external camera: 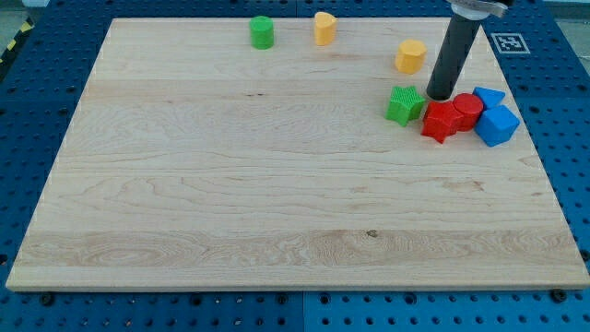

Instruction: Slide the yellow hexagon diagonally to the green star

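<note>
The yellow hexagon (411, 55) sits near the view's top right of the wooden board (230, 184). The green star (404, 104) lies below it, slightly left. My tip (437, 96) is down at the board just right of the green star, below and right of the yellow hexagon, and just above the red blocks. The rod rises from it toward the view's top edge.
A red star (441, 122) and a red cylinder (467, 111) crowd right of the green star, with two blue blocks (496, 124) (488, 96) beyond. A green cylinder (262, 32) and another yellow block (324, 29) stand near the view's top.
</note>
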### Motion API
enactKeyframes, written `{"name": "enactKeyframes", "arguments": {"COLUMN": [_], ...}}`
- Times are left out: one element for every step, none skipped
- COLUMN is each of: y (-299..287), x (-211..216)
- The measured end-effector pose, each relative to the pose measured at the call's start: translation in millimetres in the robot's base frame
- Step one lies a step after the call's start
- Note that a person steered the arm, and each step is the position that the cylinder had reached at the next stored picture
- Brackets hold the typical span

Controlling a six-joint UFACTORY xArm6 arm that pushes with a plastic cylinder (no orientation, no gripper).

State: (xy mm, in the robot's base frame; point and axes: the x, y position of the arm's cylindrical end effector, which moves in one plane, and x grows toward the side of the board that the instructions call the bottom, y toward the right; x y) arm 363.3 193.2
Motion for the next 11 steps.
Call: {"name": "enactKeyframes", "arguments": {"y": [0.0,14.9,31.4,-0.1,-3.8,-3.8,-11.0,-76.0,-153.8,-124.9,-18.3], "x": [0.0,-27.0,-83.5,-102.6,-102.6,-102.6,-109.4,-110.9,-110.4,-140.0,-144.7]}}
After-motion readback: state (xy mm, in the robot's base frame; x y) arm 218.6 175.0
